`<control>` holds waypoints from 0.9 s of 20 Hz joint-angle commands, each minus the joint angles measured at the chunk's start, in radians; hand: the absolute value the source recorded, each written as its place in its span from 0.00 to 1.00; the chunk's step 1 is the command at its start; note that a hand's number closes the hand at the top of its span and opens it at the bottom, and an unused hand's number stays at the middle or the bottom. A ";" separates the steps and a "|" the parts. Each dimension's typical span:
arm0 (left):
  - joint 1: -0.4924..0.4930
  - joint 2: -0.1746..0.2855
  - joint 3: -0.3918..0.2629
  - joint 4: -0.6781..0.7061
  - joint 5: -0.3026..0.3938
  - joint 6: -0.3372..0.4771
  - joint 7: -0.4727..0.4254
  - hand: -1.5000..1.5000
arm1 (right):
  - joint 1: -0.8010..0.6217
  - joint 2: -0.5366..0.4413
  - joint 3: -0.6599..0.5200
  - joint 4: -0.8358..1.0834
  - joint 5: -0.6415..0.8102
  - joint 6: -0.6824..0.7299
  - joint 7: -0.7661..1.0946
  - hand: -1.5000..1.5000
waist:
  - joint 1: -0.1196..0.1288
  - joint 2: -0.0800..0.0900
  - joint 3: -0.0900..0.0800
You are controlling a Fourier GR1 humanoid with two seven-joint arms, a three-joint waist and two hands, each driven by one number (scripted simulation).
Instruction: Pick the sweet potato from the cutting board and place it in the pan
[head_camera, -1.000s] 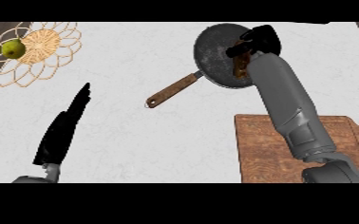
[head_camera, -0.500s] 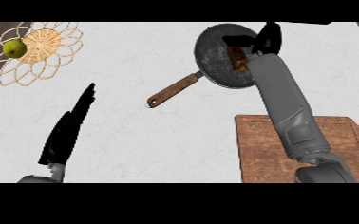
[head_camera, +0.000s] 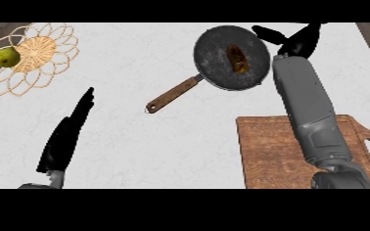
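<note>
Sweet potato [head_camera: 238, 58] in pan [head_camera: 217, 44]

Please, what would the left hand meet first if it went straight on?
Probably nothing: the left hand points across bare counter, between the wire basket and the pan handle, as far as this view shows.
</note>
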State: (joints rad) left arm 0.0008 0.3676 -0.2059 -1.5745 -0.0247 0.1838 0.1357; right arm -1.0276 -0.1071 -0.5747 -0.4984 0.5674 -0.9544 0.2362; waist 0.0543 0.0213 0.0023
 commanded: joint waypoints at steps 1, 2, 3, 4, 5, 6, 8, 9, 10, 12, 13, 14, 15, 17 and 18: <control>-0.001 -0.027 0.001 0.030 -0.019 0.020 0.007 0.50 | 0.048 -0.016 -0.047 -0.044 -0.071 -0.050 -0.075 0.00 | -0.034 -0.012 -0.001; 0.017 -0.014 0.012 0.035 -0.019 0.013 -0.013 0.50 | 0.099 -0.030 -0.059 -0.061 -0.101 -0.020 -0.127 0.00 | -0.035 -0.013 -0.001; 0.060 -0.012 0.029 0.034 -0.010 0.014 -0.046 0.50 | 0.125 -0.004 -0.038 -0.121 -0.106 -0.019 -0.146 0.00 | -0.045 -0.020 -0.002; 0.047 0.042 0.076 -0.019 0.030 -0.027 0.009 0.50 | 0.165 -0.009 -0.032 -0.148 -0.107 -0.016 -0.167 0.00 | -0.048 -0.023 -0.001; 0.073 -0.003 0.043 0.013 0.007 -0.002 -0.026 0.50 | 0.264 0.040 -0.005 -0.208 -0.111 0.019 -0.202 0.00 | -0.065 -0.028 -0.002; 0.022 -0.002 0.060 0.044 0.013 -0.017 -0.013 0.50 | 0.251 -0.002 0.013 -0.229 -0.100 0.035 -0.172 0.00 | -0.065 -0.026 -0.002; 0.092 0.054 0.101 -0.031 0.048 -0.051 0.017 0.50 | 0.326 -0.015 0.048 -0.328 -0.087 0.086 -0.131 0.00 | -0.069 -0.031 -0.003; 0.116 0.019 0.069 -0.061 0.002 -0.009 0.003 0.50 | 0.389 0.014 0.059 -0.397 -0.102 0.086 -0.138 0.00 | -0.069 -0.031 -0.003; 0.091 -0.025 0.039 -0.023 -0.021 0.017 -0.002 0.50 | 0.445 0.048 0.088 -0.453 -0.082 0.089 -0.119 0.00 | -0.080 -0.033 -0.003; 0.096 0.016 0.078 -0.024 0.018 -0.036 0.003 0.50 | 0.522 0.019 0.116 -0.575 -0.064 0.137 -0.060 0.00 | -0.083 -0.034 -0.004; 0.112 -0.002 0.065 -0.040 -0.005 -0.007 0.003 0.50 | 0.596 0.033 0.113 -0.642 -0.096 0.167 -0.084 0.00 | -0.085 -0.034 -0.003; 0.058 0.013 0.086 -0.028 0.003 -0.024 0.025 0.50 | 0.610 0.048 0.163 -0.716 -0.036 0.174 0.012 0.00 | -0.088 -0.034 -0.004; 0.036 0.016 0.101 0.011 0.012 -0.037 0.024 0.50 | 0.678 0.033 0.151 -0.764 -0.065 0.210 -0.005 0.00 | -0.089 -0.032 -0.004; 0.083 -0.021 0.072 -0.020 -0.013 -0.008 -0.006 0.50 | 0.785 0.037 0.165 -0.912 -0.095 0.263 0.003 0.00 | -0.082 -0.031 -0.004; 0.117 0.002 0.078 -0.098 -0.012 -0.008 0.050 0.50 | 0.801 0.008 0.183 -0.978 -0.050 0.299 0.098 0.00 | -0.077 -0.033 -0.004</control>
State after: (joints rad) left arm 0.0891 0.3712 -0.1287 -1.6126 -0.0251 0.1669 0.1505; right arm -0.3745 -0.0843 -0.4352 -1.2500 0.4977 -0.7442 0.2353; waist -0.0264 -0.0108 -0.0012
